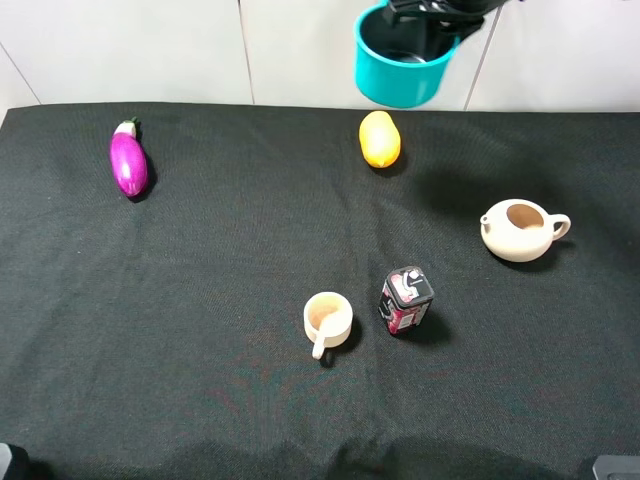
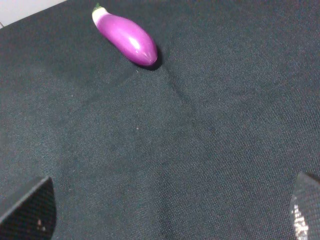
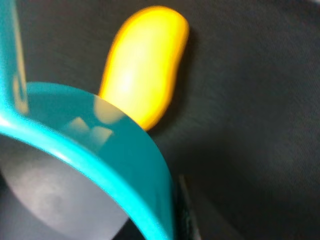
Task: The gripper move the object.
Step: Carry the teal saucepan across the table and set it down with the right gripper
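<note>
While aloft, glossy round teal saucepan (image 1: 400, 85)

My high camera hangs above the front of the black table (image 1: 200, 400) and looks down and toward the white wall (image 1: 150, 50) at the back. It is far off, so I see most of the table top. My left wrist camera sits well above the table, looking slantwise at the purple eggplant (image 2: 125, 37); the high camera sees that eggplant too. My right wrist camera is right up against the teal pan (image 3: 125, 150), so things are blurry. Past the rim I think it shows the same yellow fruit (image 3: 145, 75) the high camera sees.
</note>
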Action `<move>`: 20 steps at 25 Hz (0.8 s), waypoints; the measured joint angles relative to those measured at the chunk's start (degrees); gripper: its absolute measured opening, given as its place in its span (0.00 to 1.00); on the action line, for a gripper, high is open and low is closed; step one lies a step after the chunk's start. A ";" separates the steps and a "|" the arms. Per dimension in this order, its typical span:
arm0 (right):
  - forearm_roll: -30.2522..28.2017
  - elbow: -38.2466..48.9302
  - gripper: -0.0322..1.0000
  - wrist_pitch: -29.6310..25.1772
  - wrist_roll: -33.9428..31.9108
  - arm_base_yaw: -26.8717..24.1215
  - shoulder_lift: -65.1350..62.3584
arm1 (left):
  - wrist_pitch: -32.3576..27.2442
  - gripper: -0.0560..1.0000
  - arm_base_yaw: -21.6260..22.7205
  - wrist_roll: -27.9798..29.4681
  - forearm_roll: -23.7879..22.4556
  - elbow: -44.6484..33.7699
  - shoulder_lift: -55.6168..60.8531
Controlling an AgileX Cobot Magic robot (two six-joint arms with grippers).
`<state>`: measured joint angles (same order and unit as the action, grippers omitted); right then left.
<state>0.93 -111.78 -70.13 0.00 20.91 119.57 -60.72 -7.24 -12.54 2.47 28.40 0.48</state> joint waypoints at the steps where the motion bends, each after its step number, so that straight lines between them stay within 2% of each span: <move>1: -0.13 0.87 0.03 0.00 0.00 -0.79 -0.26 | 0.00 0.99 0.00 0.00 0.00 0.00 0.00; 10: -0.33 6.60 0.03 0.08 1.16 -8.73 -1.21 | 0.00 0.99 0.00 0.00 0.00 0.00 0.00; 20: -0.33 7.12 0.03 0.08 2.61 -16.92 -1.32 | 0.00 0.99 0.00 0.00 0.00 0.00 0.00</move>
<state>0.61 -104.65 -70.05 2.61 4.00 118.25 -60.72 -7.24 -12.54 2.47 28.40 0.48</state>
